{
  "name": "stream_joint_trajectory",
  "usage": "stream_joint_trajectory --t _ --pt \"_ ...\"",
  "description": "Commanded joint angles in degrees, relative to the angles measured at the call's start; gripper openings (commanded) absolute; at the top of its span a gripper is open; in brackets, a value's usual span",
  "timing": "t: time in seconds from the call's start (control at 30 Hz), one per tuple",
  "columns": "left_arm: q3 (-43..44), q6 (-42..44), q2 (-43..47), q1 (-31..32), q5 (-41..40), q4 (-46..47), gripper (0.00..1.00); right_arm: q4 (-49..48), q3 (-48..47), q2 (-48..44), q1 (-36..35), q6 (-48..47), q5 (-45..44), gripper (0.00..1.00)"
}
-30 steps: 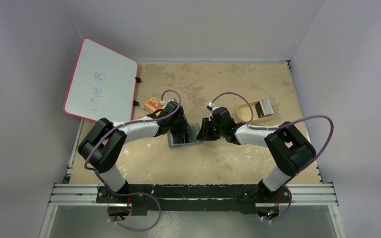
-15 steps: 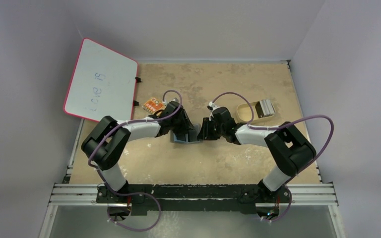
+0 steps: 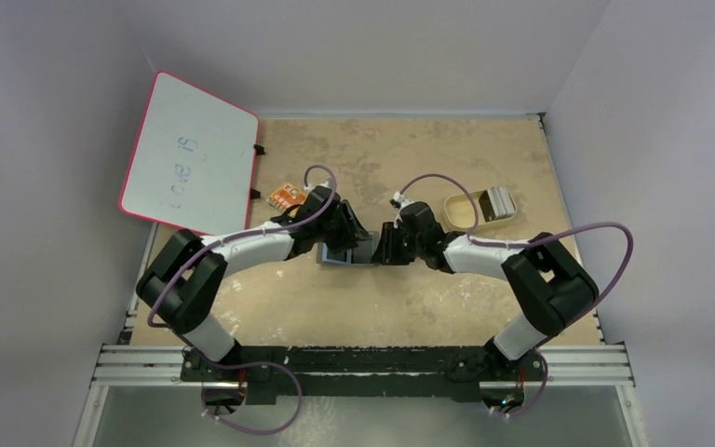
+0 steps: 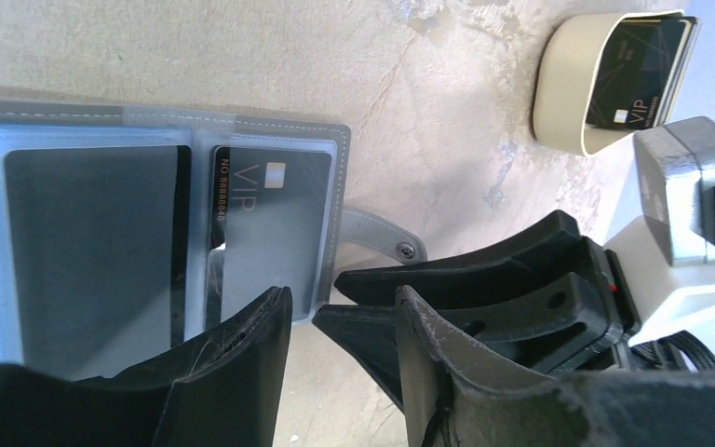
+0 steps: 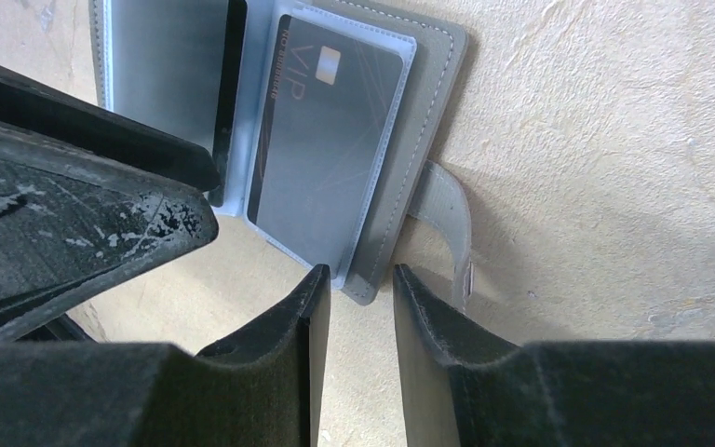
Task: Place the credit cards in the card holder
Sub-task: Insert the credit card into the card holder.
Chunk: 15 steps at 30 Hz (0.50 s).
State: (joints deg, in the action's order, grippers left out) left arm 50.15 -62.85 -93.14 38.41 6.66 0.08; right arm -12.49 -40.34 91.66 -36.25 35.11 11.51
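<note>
The card holder (image 4: 340, 177) lies open on the table, grey outside, with light blue clear sleeves. One sleeve holds a grey VIP credit card (image 4: 270, 233), and another dark card (image 4: 93, 242) sits left of it. Its snap strap (image 4: 382, 237) sticks out to the side. In the top view the holder (image 3: 343, 260) is mostly hidden under both grippers. My left gripper (image 4: 340, 307) is open, one finger over the holder's near edge. My right gripper (image 5: 358, 279) is open a little, with the holder's corner (image 5: 365, 291) between its tips. More credit cards (image 3: 497, 202) stand in the tan tray.
The tan oblong tray (image 3: 461, 212) sits right of the grippers, and it also shows in the left wrist view (image 4: 568, 93). A red-framed whiteboard (image 3: 189, 152) leans at the far left. A small orange item (image 3: 286, 196) lies near it.
My left gripper has moved right and a little farther onto the holder. The holder's raised flap is down and mostly covered. The right gripper has hardly moved.
</note>
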Motion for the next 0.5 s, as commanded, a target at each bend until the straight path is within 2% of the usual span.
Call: stream_joint_trajectory --t 0.0,0.13,0.27,0.47 --pt "3.0 3.6 2.2 -0.8 -3.1 -5.6 0.45 0.8 0.1 -2.6 0.0 0.1 -0.6 0.33" --pt "2.3 7.1 4.0 -4.4 -4.8 -10.1 0.45 1.1 -0.8 -4.1 0.0 -0.3 -2.1 0.33" --pt "-0.8 9.1 5.9 -9.9 -2.5 -10.0 0.46 0.5 -1.7 -5.4 -0.1 0.9 -1.4 0.32" --pt "-2.9 11.6 4.9 -14.6 2.8 -7.8 0.44 0.0 -4.2 -4.7 -0.2 1.3 -0.6 0.31"
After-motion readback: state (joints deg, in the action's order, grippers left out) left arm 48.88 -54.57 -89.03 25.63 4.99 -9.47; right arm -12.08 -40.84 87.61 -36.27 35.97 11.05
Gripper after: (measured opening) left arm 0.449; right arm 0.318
